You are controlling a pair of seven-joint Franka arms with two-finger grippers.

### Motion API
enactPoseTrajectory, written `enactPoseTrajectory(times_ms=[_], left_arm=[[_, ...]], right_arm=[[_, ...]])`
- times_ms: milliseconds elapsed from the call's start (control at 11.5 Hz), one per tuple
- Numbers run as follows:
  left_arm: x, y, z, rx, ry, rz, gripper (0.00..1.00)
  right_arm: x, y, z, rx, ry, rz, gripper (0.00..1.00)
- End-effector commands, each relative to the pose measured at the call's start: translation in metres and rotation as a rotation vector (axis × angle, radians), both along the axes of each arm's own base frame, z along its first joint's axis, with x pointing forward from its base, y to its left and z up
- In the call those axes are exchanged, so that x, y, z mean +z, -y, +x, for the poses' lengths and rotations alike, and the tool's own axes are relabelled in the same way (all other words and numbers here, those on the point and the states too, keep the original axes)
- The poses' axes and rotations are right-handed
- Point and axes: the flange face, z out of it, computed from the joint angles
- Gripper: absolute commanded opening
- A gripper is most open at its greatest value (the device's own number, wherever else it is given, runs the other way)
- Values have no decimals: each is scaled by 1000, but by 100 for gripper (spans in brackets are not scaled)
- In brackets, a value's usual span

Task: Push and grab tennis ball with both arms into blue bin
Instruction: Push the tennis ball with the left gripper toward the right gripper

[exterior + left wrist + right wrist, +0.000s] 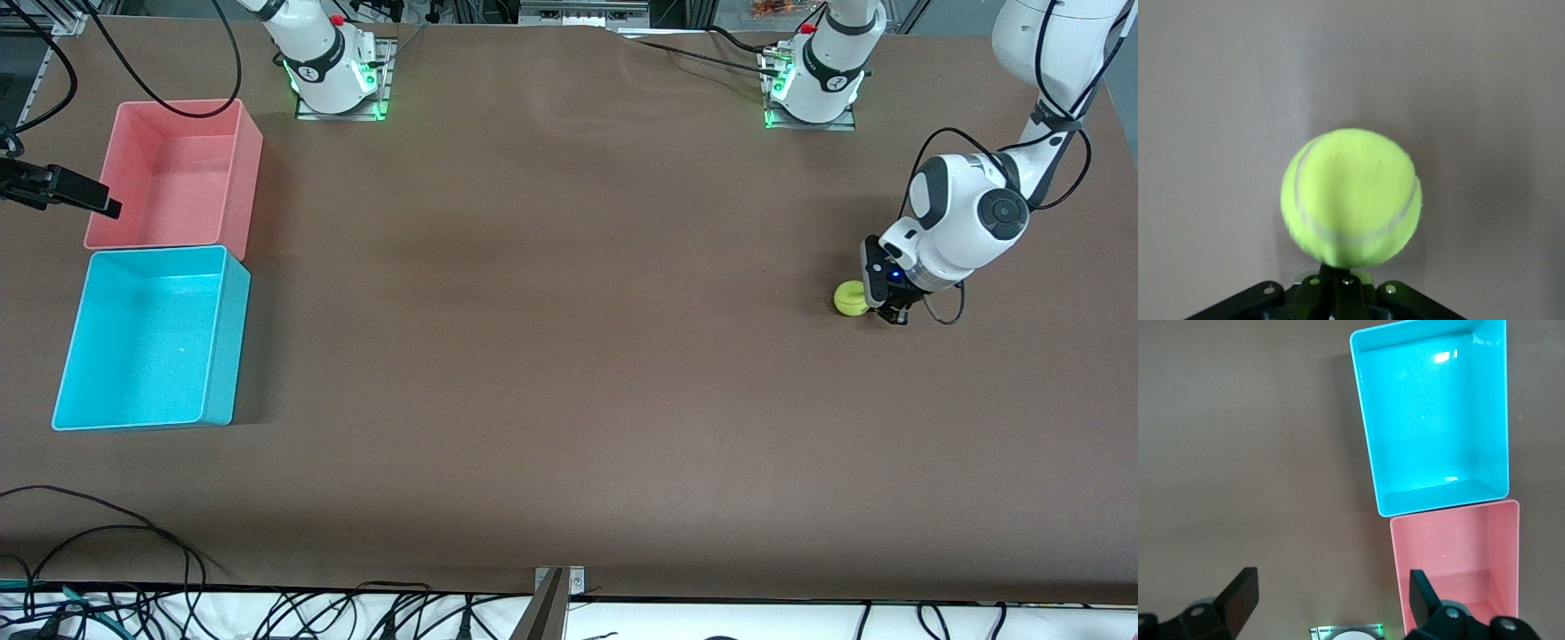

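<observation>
Since we mean to push, our left gripper [892,311] sits fingers pinched together against the tennis ball [851,298]; our right gripper [1331,603] waits spread wide near the pink bin [216,351].

No text, brand, number or sign can be read on anything in these views. The tennis ball [1350,197] shows only its plain white seam, and small dark marks on the white arm bases [331,67] are too small to make out.
</observation>
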Motion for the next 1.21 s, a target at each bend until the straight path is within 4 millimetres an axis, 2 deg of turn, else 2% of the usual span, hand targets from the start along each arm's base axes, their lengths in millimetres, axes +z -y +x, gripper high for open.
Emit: enactPoseTrajectory(times_ms=[0, 173, 434, 520, 607, 780, 867, 1040, 1127], left_arm=[[8, 30, 2, 11, 22, -1, 0], [18, 92, 4, 74, 31, -43, 0], [24, 217, -15, 188, 22, -82, 0], [32, 239, -12, 215, 46, -74, 0], [39, 244, -6, 209, 57, -56, 0], [41, 235, -2, 185, 52, -13, 0], [41, 224, 1, 167, 65, 8, 0], [42, 184, 11, 151, 83, 43, 0], [42, 171, 13, 148, 80, 47, 0]], right_arm=[[5, -2, -1, 2, 4, 15, 100], [5, -2, -1, 2, 4, 15, 100], [5, -2, -1, 2, 4, 15, 100], [5, -4, 0, 5, 4, 15, 100], [5, -4, 0, 5, 4, 16, 100], [5, -4, 0, 5, 4, 17, 100], [5, -4, 0, 5, 6, 16, 100], [4, -4, 0, 5, 4, 16, 100], [3, -4, 0, 5, 3, 16, 100]])
